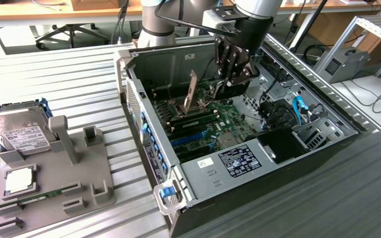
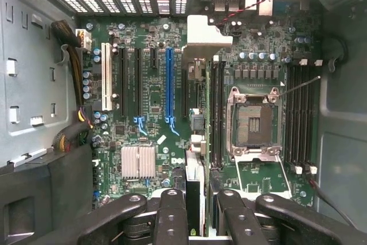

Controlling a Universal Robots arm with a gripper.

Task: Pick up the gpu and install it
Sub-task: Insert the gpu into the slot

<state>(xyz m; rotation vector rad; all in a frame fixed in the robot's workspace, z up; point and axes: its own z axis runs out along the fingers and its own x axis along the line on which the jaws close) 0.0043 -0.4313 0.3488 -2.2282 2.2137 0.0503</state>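
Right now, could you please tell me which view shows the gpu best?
The exterior view: the gpu stands upright inside the case, seen side-on. The wrist view catches it edge-on, thin and dark, in the tool.

open computer case (image 1: 197, 173) on slatted table (image 1: 58, 74); hard drive (image 1: 18, 131) in grey holder (image 1: 78, 188)

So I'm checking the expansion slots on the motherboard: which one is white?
The white slot is the outermost in the row, nearest the yellow-and-black cable bundle. The others are black, apart from one blue slot.
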